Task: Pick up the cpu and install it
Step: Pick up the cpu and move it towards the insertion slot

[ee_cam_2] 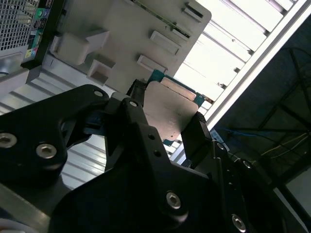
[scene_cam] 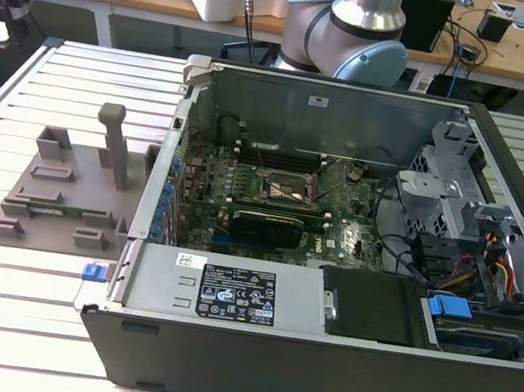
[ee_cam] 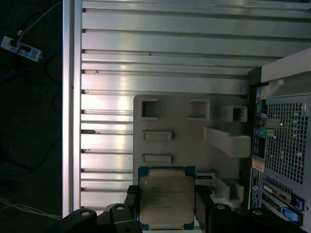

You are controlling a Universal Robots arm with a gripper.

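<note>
The cpu (ee_cam: pixel 166 198), a flat square chip with a silvery top on a green-edged board, sits between my gripper's (ee_cam: pixel 166 206) two black fingers (ee_cam: pixel 130 204). The second wrist view has the cpu (ee_cam_2: pixel 167 109) clamped the same way in the gripper (ee_cam_2: pixel 167 120). Below it lies the grey moulded fixture (ee_cam: pixel 184 126) on the slatted table. In the exterior view the open computer case (scene_cam: pixel 316 353) lies on its side, with the dark square socket (scene_cam: pixel 279 187) on its motherboard. The fixture (scene_cam: pixel 70 193) is on the exterior view's left of the case.
The arm's base (scene_cam: pixel 359 20) stands behind the case. Inside the case are a long black card (scene_cam: pixel 267 222), a labelled metal box (scene_cam: pixel 225 291) and drive bays (scene_cam: pixel 465 313). The table's edge (ee_cam: pixel 72 97) borders a dark floor with cables.
</note>
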